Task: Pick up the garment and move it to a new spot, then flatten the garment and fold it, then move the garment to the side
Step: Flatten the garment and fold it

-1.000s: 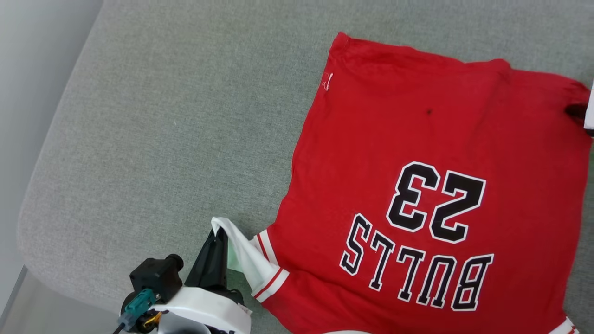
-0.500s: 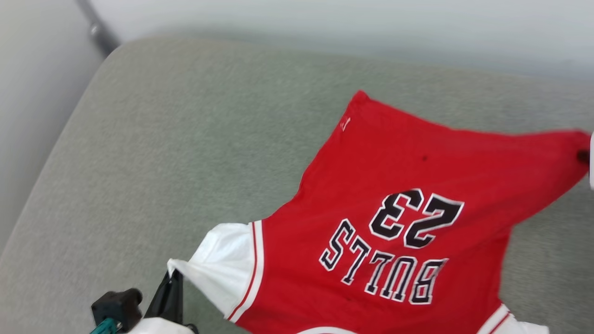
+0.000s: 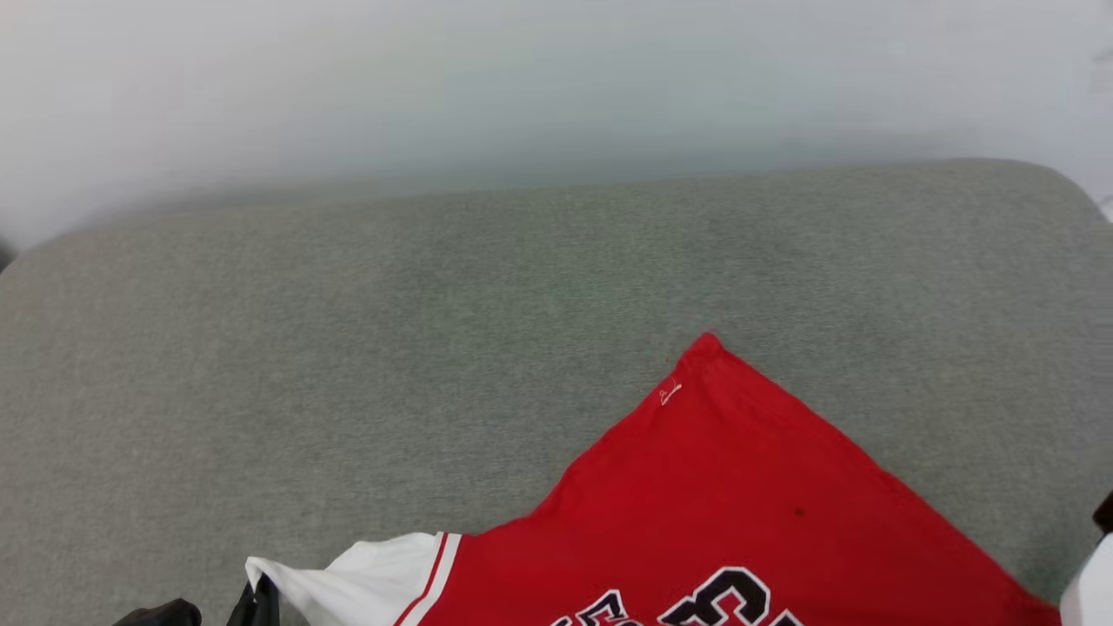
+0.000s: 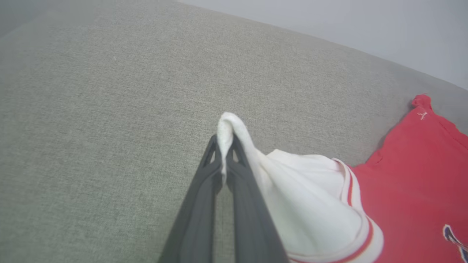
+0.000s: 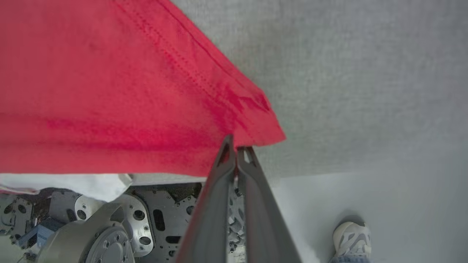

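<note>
Left gripper (image 4: 223, 144) pinches the tip of the white sleeve (image 4: 310, 204), and the cloth drapes away to its right. Right gripper (image 5: 236, 146) is pressed together on a red hem corner (the stitching runs right up to the fingertips). The shirt (image 3: 739, 504) stretches between the two over the near right part of the grey cushion (image 3: 435, 348), its far corner carrying a small white logo (image 3: 669, 393). A person's shoe (image 5: 351, 237) stands on the floor.
</note>
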Robot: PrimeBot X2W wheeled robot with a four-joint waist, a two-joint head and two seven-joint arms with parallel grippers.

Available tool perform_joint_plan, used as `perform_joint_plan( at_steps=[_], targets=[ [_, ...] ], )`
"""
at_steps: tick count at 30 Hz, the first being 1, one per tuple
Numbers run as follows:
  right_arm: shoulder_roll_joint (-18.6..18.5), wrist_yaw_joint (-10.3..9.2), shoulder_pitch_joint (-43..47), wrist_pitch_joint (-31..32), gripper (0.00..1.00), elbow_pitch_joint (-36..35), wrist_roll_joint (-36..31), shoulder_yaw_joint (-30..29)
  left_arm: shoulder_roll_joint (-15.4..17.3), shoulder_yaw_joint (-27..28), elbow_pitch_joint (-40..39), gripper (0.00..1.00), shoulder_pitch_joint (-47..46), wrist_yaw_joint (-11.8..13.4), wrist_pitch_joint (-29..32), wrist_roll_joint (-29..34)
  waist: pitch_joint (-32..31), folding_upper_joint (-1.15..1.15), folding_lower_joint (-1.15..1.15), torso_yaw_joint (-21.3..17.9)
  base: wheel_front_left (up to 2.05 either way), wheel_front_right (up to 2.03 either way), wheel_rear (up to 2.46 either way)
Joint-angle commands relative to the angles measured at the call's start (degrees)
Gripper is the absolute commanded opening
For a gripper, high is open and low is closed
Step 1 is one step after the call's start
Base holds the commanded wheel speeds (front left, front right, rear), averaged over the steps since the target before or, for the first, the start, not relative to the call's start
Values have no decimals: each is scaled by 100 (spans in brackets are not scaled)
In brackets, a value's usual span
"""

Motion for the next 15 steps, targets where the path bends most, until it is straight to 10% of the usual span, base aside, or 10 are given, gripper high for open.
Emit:
perform_joint_plan(
  at_steps=[1,3,15],
  targets=[
    [178,-6,350,-89,9,-34,11,-98,48,56,27,0,93,40,29,-45,-157,0,1,-327,0,0,0],
    [364,-5,588,-225,100,-59,13,-183,68,65,64,0,115,33,55,-74,-168,0,1,-407,0,0,0],
    [547,-5,-176,-2892,100,-407,32,-199,138,5,-25,0,-68,-53,141,-43,48,0,1,-359,0,0,0]
  ],
)
